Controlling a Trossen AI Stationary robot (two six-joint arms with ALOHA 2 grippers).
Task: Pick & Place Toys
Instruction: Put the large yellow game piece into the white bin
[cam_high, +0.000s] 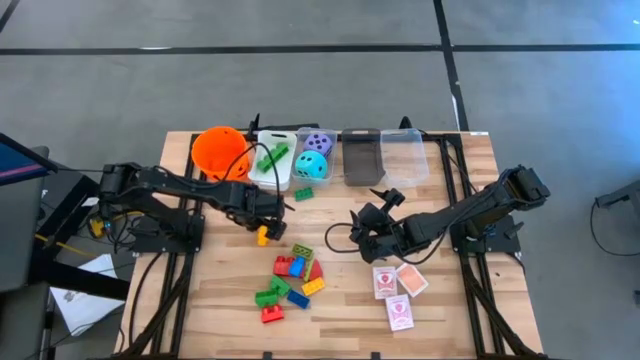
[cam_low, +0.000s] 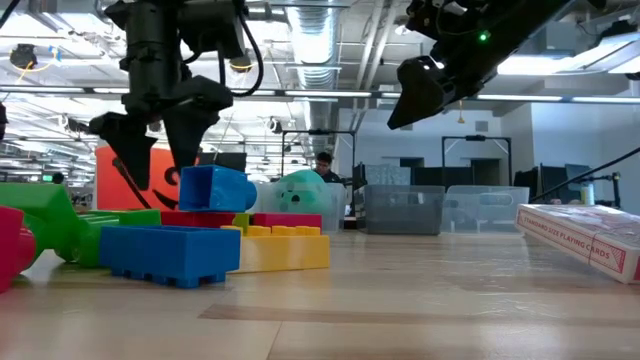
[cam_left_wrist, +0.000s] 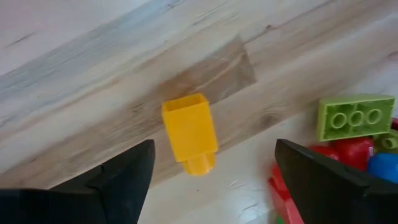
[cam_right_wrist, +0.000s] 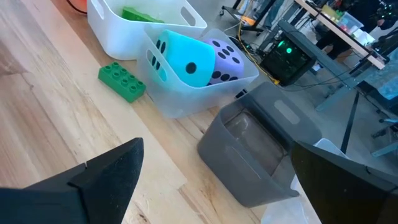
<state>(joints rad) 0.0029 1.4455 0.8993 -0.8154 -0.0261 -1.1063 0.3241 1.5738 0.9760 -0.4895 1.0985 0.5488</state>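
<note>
A yellow brick (cam_left_wrist: 189, 134) lies on its side on the wood table (cam_high: 215, 290), also seen from above (cam_high: 263, 237). My left gripper (cam_left_wrist: 214, 152) hangs open just over it, a finger on either side, touching nothing; from above it shows at the table's middle left (cam_high: 258, 222). A pile of red, green, blue and yellow bricks (cam_high: 290, 275) lies toward the near edge. A loose green brick (cam_right_wrist: 122, 81) lies before the bins. My right gripper (cam_right_wrist: 217, 155) is open and empty above the table's middle (cam_high: 362, 232). Three red-and-white cards (cam_high: 398, 292) lie near right.
Along the far edge stand an orange bucket (cam_high: 222, 152), a white bin (cam_high: 270, 172) with a green brick, a clear bin (cam_right_wrist: 186, 102) with a teal die (cam_right_wrist: 186, 59) and a purple die (cam_right_wrist: 225, 62), a dark grey bin (cam_high: 361, 155) and a clear bin (cam_high: 404, 155).
</note>
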